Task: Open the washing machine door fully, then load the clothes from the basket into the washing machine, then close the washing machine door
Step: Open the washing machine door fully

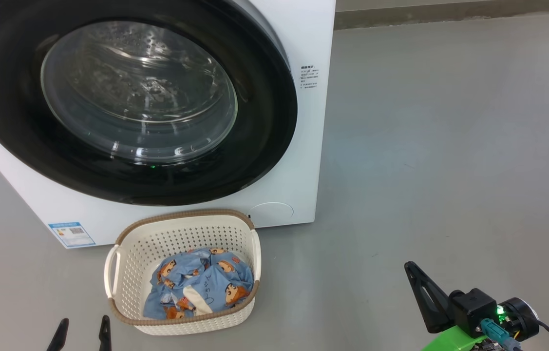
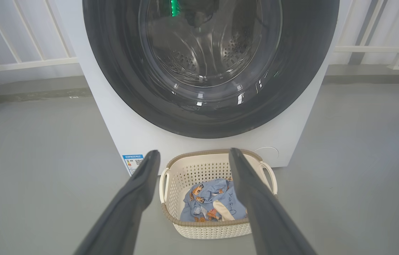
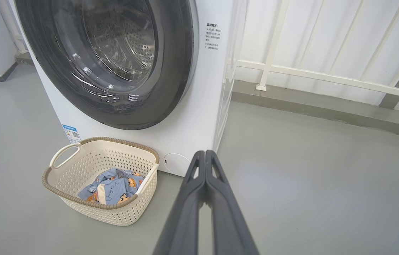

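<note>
Clothes (image 1: pixel 200 287) lie in basket (image 1: pixel 181 238); door (image 1: pixel 267 122) apparently shut.

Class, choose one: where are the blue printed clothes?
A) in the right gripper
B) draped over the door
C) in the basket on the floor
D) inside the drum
C: the clothes lie bunched in the basket, in front of the closed washing machine door.

The washing machine (image 1: pixel 311 146) is standing on the floor (image 1: pixel 449 146), the washing machine door (image 1: pixel 264 122) lying across its front. The basket (image 1: pixel 181 238) is sitting just before the washing machine, below the door, with the clothes (image 1: pixel 201 285) lying in it. The left hand (image 2: pixel 194 152) is hovering before the washing machine, the right hand (image 3: pixel 205 153) before and right of it.
</note>
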{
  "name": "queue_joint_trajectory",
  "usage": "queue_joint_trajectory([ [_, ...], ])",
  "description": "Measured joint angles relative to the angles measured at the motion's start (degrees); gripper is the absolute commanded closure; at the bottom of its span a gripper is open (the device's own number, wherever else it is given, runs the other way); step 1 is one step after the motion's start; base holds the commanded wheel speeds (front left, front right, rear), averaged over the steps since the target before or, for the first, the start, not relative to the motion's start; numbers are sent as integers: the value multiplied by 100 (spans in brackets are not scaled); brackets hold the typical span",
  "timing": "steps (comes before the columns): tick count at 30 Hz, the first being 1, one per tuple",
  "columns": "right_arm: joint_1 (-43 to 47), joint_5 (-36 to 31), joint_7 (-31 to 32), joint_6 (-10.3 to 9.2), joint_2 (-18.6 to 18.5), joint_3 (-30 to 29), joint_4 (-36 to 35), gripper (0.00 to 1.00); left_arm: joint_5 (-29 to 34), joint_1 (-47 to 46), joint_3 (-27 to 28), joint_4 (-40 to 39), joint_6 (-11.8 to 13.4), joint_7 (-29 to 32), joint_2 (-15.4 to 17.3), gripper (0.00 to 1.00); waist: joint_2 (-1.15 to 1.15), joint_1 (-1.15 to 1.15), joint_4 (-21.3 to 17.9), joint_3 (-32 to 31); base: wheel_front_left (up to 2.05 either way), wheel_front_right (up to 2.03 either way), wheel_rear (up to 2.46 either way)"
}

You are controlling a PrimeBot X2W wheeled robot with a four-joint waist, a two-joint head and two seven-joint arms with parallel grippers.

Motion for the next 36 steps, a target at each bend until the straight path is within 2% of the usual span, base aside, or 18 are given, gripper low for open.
queue_joint_trajectory([
  [6, 0, 192, 0, 1, 51, -101, -1, 100, -10, 1, 3, 24, -5, 0, 0, 0, 0, 0, -1, 8, 0, 0, 0],
  [14, -3, 1688, 0, 1, 222, -814, 168, 100, -44, 1, 51, 25, -8, 0, 0, 0, 0, 0, 14, 27, 0, 0, 0],
  [20, -372, 3917, -1, 1, 257, -1436, 656, 100, -52, -1, 49, 59, -52, 0, 0, 0, 0, 0, 50, 47, 0, 0, 0],
  [22, -460, 4136, -1, 0, 261, -1552, 738, 100, -53, -1, 48, 59, -58, 0, 0, 0, 0, 0, 57, 56, 0, 0, 0],
  [26, -834, 5192, -13, 0, 254, -2053, 1117, 100, -94, -1, 51, 53, -100, 0, 0, 0, 0, 0, 96, 112, 0, 0, 0],
  [29, -1102, 5989, -43, 0, 222, -2058, 1378, 100, -108, -2, 52, 29, -100, 0, 0, 0, 0, 0, 124, 218, 0, 0, 0],
  [30, -1196, 6264, -41, 0, 178, -2030, 1432, 100, -134, -5, 55, 24, -100, 0, 0, 0, 0, 0, 132, 263, 0, 0, 0],
  [31, -1408, 6843, 41, 0, 5, -2018, 1443, 100, -172, -12, 66, -18, -100, 0, 0, 0, 0, 0, 150, 372, 0, 0, 0],
  [36, -1918, 8071, 669, 0, -479, -1970, 1216, 100, -203, -209, 111, -38, -211, 0, -1, 0, 0, 0, 201, 713, 0, 0, 0],
])
